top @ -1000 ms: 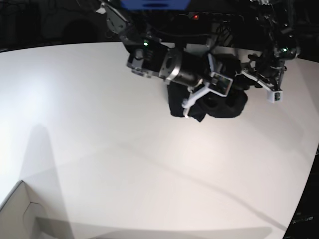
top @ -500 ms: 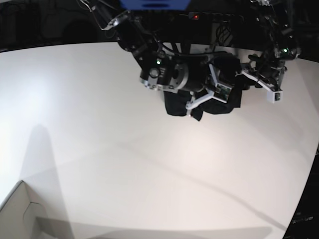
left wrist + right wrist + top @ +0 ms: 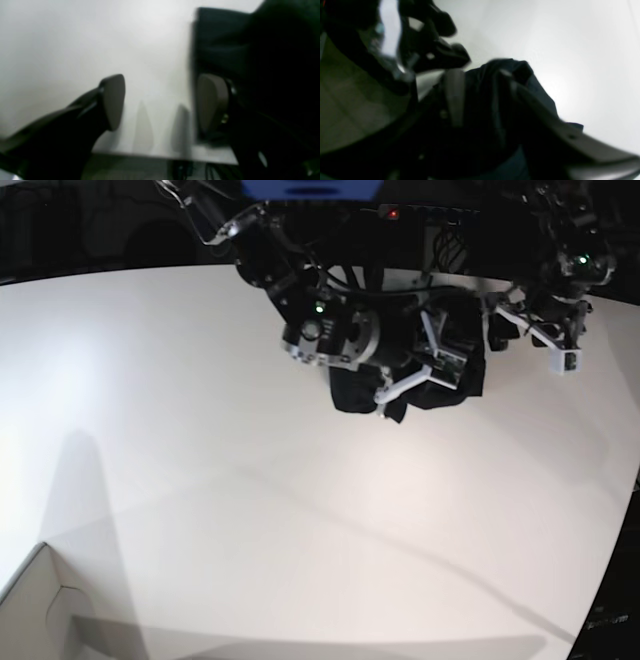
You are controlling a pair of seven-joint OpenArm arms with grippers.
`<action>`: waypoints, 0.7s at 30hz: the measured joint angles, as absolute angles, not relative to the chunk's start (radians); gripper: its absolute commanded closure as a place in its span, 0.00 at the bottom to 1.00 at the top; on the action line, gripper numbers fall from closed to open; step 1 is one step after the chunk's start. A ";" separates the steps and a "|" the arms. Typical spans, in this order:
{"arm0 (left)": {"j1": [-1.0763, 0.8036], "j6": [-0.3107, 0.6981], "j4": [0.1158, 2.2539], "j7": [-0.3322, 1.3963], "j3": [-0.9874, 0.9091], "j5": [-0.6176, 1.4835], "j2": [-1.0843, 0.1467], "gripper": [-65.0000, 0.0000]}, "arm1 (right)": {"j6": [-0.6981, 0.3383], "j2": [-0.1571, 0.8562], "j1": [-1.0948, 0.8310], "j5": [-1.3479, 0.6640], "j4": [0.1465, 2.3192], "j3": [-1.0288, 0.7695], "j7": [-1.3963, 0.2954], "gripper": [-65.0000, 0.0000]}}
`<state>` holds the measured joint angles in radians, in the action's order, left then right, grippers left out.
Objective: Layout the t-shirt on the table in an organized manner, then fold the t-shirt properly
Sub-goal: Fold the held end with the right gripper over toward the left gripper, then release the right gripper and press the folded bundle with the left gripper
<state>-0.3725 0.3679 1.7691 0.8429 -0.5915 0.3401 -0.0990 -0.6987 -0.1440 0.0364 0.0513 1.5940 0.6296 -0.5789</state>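
Left pincer (image 3: 160,102) lifted, apart, t-shirt (image 3: 440,385) beside; right pincer (image 3: 482,97) seemingly apart around it.

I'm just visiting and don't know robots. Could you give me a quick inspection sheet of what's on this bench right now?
Surface: white table, smooth, mostly bare, with faint shadows across it.
Job's things: black t-shirt, bunched in a heap near the table's far edge, not laid out.
Clutter: corner of a pale cardboard box at the near edge.
Grippers: left gripper has its jaws apart over bare table, shirt edge beside one jaw. Right gripper sits over the heap with cloth between its jaws; the blur hides whether it grips.
Cables: dark wiring behind the table.
Surroundings: dark, with a blue panel at the top.
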 measured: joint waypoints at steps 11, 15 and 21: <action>-0.416 0.369 1.769 0.849 -0.727 0.338 -0.100 0.33 | -0.699 -0.144 0.006 0.052 1.688 0.501 -0.583 0.38; -0.424 0.370 1.790 0.852 -0.730 0.418 -0.098 0.33 | -0.699 -0.145 0.005 0.052 1.723 0.397 -0.583 0.38; -0.482 0.367 1.918 0.856 -0.674 0.607 -0.096 0.32 | -0.699 -0.147 -0.035 0.055 1.723 0.216 -0.588 0.38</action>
